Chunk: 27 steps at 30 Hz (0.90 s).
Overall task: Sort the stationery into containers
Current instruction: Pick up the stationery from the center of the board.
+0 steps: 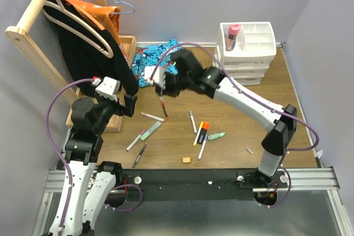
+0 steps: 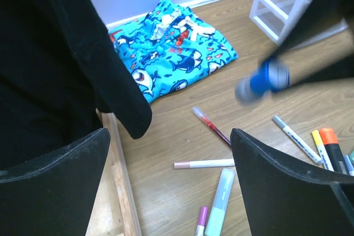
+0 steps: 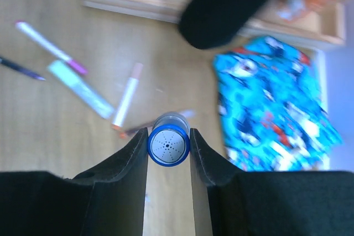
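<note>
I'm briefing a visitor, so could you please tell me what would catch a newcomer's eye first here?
The right gripper, mid-table, pinches a blue-capped pen. Loose pens litter the wooden table nearby. A bright blue patterned cloth lies at the back, left of the white organiser holding a pink tube.

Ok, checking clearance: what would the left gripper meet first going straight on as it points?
Probably the table just short of the white pen, though depth is unclear.
</note>
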Each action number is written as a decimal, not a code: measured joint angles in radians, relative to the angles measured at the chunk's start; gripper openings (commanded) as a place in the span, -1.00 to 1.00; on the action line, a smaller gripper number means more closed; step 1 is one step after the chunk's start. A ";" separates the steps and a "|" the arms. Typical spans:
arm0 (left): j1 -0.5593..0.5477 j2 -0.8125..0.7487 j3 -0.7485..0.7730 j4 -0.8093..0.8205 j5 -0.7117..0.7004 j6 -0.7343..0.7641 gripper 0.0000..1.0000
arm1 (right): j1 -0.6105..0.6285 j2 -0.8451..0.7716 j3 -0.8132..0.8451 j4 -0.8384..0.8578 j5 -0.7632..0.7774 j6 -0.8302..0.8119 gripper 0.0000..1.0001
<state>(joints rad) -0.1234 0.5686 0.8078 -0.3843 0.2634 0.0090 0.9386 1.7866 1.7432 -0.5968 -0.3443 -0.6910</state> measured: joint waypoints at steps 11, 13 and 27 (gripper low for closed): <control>0.000 0.121 0.029 0.086 0.127 0.050 0.97 | -0.368 0.136 0.499 -0.301 0.108 0.098 -0.99; -0.002 0.170 0.029 0.118 0.135 0.055 0.98 | -0.448 0.127 0.539 -0.330 0.134 0.119 -0.99; -0.097 0.329 0.029 0.299 0.136 0.043 0.97 | -0.785 -0.121 0.390 -0.218 0.365 0.462 -0.99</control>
<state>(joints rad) -0.2199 0.8978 0.8368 -0.0849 0.3992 0.0525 0.1535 1.6661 2.1330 -0.8150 0.0204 -0.2295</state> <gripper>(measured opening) 0.988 0.386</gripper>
